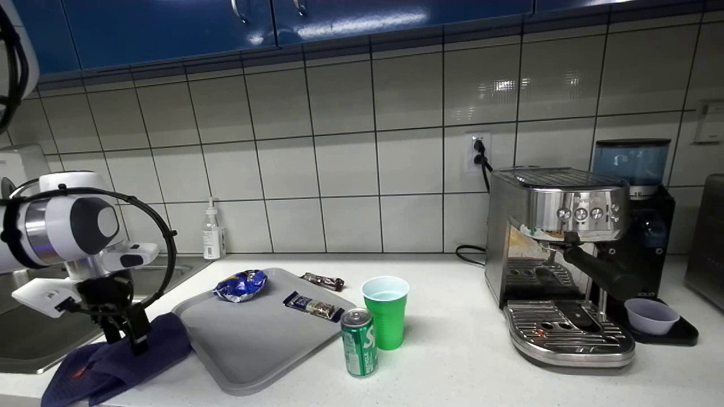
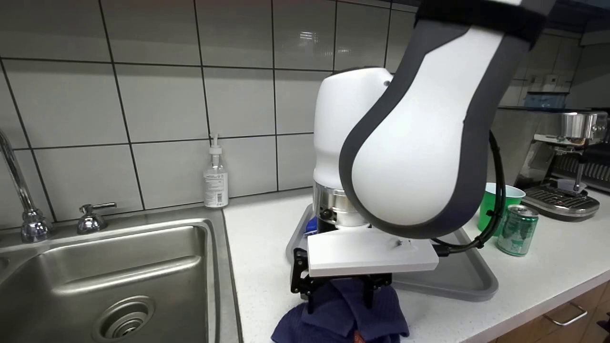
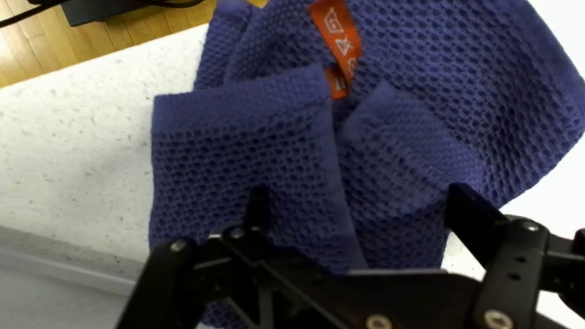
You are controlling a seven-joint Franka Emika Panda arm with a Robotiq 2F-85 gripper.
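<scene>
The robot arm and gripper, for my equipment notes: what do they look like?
The arm is white and rounded, with dark grey edging, black bands and silver metal rings; a black cable loops beside it. The gripper is black, with jointed links, light screw heads and two narrow fingers. A flat white block is mounted near it. Any markings are too small to read.

green can (image 1: pixel 359 345) – just beside a green cup (image 1: pixel 391 316), silver espresso machine (image 1: pixel 537 254), pump bottle (image 2: pixel 216 183)
</scene>
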